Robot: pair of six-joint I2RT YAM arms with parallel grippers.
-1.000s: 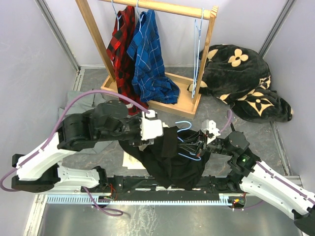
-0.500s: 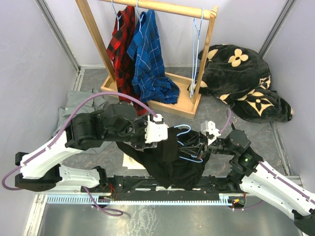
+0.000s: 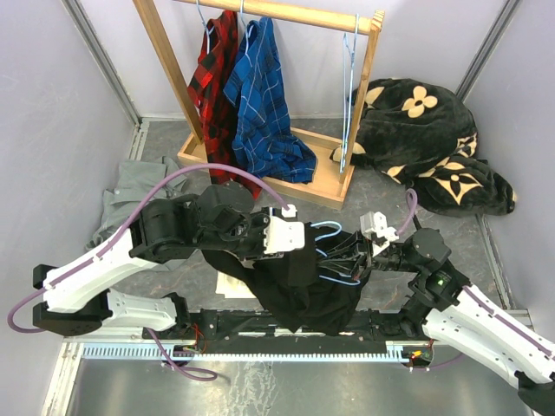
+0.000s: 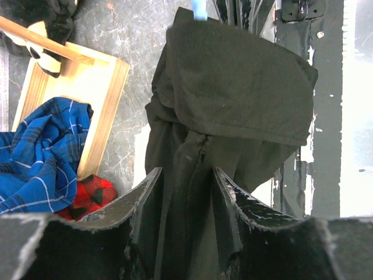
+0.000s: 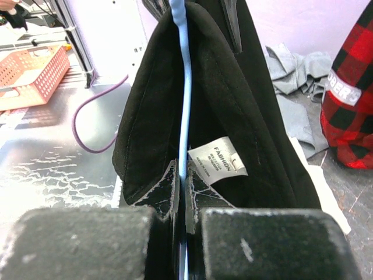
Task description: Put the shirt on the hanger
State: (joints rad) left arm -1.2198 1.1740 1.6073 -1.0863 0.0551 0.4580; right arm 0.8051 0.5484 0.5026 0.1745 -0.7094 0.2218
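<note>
The black shirt (image 3: 299,290) hangs draped over the light-blue hanger (image 3: 327,224) between the two arms, just beyond the near rail. My right gripper (image 5: 182,169) is shut on the hanger's wire (image 5: 183,87), which runs up through the collar beside the white label (image 5: 217,160). From the left, my left gripper (image 4: 186,175) reaches in at the shirt (image 4: 233,87). Its jaws stand partly apart, and a thick vertical fold of the black fabric fills the gap between them. The hanger's tip (image 4: 198,9) pokes out above the cloth. In the top view both grippers, left (image 3: 302,244) and right (image 3: 357,253), meet at the shirt.
A wooden rack (image 3: 334,186) stands behind, holding a red plaid shirt (image 3: 212,78), a blue plaid shirt (image 3: 260,95) and spare blue hangers (image 3: 349,87). A black flowered blanket (image 3: 425,143) lies at right, a grey shirt (image 3: 130,195) at left, and white paper (image 3: 230,282) under the black shirt.
My left gripper has moved right towards the hanger, and its jaws have narrowed around the shirt's fold. The right gripper and hanger shifted slightly right.
</note>
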